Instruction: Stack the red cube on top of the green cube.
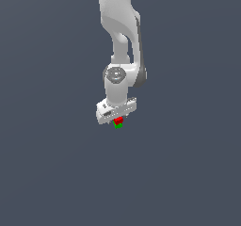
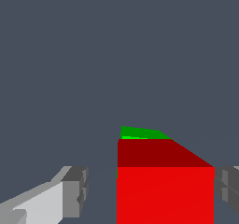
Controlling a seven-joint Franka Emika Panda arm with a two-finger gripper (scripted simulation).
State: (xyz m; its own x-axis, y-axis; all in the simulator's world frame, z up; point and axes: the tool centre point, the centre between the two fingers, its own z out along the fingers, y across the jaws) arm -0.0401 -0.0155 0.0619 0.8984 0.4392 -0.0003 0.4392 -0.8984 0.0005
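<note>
A: Cube positions?
B: Red cube [image 1: 117, 121] sits directly on the green cube [image 1: 118, 125], both just under the end effector [image 1: 116, 118] on the grey bench [image 1: 188, 173].
A: End effector state?
B: Wrist view: fingers [image 2: 74, 190] spread; one stands clear of the red cube [image 2: 165, 195], the other is beside it, contact unclear. Green cube [image 2: 140, 133] peeks out beyond.

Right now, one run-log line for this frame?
phase: stacking | red cube: above green cube | pincer: open around red cube, one finger clear of it | release: looks done, contact unconfirmed
</note>
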